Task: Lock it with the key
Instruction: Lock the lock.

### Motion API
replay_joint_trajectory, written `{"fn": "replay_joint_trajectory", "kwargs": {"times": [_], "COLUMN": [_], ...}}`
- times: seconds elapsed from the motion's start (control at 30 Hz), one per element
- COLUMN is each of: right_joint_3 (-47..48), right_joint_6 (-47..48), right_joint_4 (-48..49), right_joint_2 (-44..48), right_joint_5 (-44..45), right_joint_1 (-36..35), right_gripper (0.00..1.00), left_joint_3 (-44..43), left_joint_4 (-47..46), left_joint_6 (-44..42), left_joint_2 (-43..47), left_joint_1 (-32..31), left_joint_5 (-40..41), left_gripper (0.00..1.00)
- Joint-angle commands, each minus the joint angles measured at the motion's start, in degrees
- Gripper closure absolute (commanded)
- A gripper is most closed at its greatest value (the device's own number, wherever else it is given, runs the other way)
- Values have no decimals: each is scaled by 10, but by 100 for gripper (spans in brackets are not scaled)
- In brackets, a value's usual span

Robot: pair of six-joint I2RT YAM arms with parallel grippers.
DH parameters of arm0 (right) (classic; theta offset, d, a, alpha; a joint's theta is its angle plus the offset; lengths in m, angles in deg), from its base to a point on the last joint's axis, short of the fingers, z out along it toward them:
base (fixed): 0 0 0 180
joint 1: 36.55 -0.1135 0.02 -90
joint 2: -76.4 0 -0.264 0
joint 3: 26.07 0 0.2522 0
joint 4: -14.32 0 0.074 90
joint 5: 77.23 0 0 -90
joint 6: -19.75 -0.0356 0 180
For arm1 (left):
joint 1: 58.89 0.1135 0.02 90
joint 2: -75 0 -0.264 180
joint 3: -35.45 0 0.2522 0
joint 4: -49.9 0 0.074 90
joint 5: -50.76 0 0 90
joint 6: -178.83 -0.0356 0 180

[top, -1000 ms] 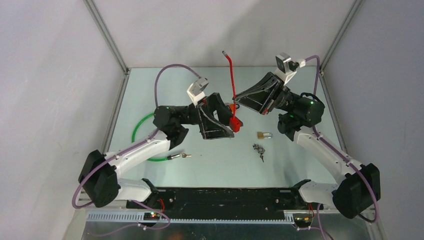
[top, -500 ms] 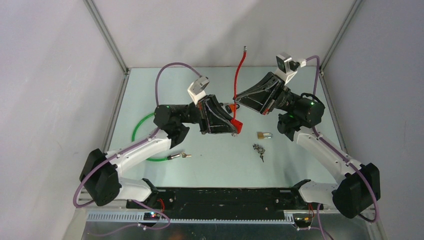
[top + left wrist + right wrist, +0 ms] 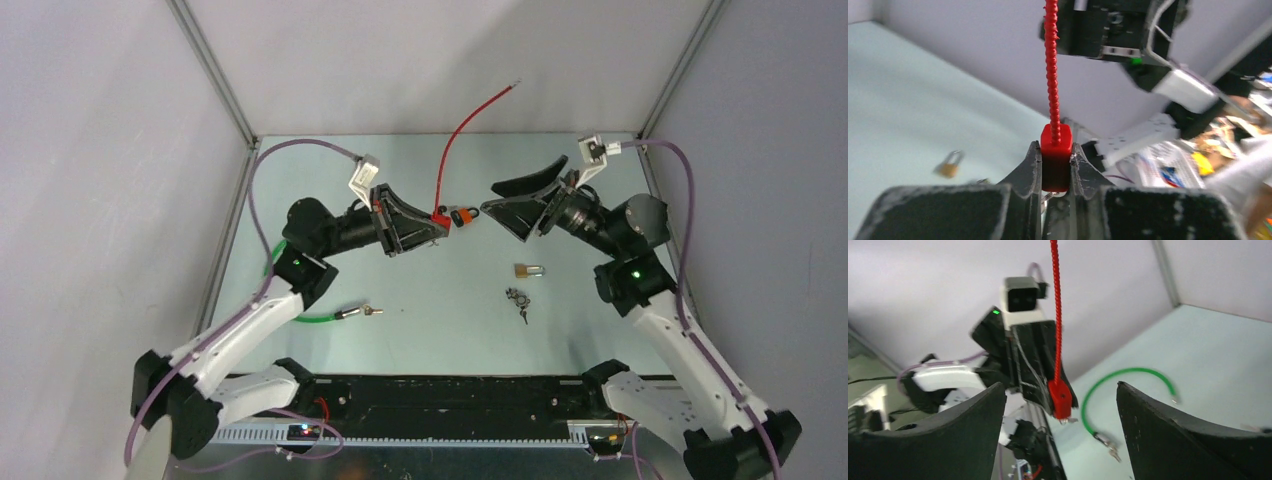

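A red cable lock is held up in the air. Its blocky body (image 3: 1056, 155) is pinched between my left gripper's (image 3: 1055, 150) fingers, and its ribbed cable (image 3: 450, 150) arcs up and to the right. A small metal piece, perhaps the key (image 3: 1068, 419), hangs at the body's lower end. My right gripper (image 3: 488, 198) stands wide open just right of the lock body (image 3: 440, 217), facing it and apart from it. In the right wrist view the red body (image 3: 1061, 397) shows beyond the spread fingers (image 3: 973, 415).
A green cable lock (image 3: 290, 292) lies on the table under the left arm, with a key (image 3: 372, 311) at its end. A small brass padlock (image 3: 528, 270) and a bunch of keys (image 3: 518, 298) lie right of centre. Grey walls close in the sides and back.
My left gripper has shut on the red lock body and lowered it. My right gripper has opened, let go and drawn back to the right. The cable has swung right.
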Motion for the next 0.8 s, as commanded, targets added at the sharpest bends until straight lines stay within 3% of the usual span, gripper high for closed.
{"fn": "replay_joint_trajectory", "kwargs": {"times": [0.0,0.1,0.43,0.77], "right_joint_3": [5,11,86,101], "right_joint_6": [146,182,316,460], "right_joint_4": [-205,-283,-444,-559], "right_joint_2": [66,101,108,61], "right_joint_5": [78,111,153,105], "right_joint_1": [24,53,70,53], "right_gripper": [17,21,28,28], "left_joint_3": [-67,-95,-142,-149], "left_joint_4": [339,466,668,741], "left_joint_6": [-256,-313,-400,-448], "left_joint_2": [64,70,59,75], "left_joint_1": [-12,-23,-88,-146], "left_joint_5": [161,232,382,391], "left_gripper": [100,100,100,100]}}
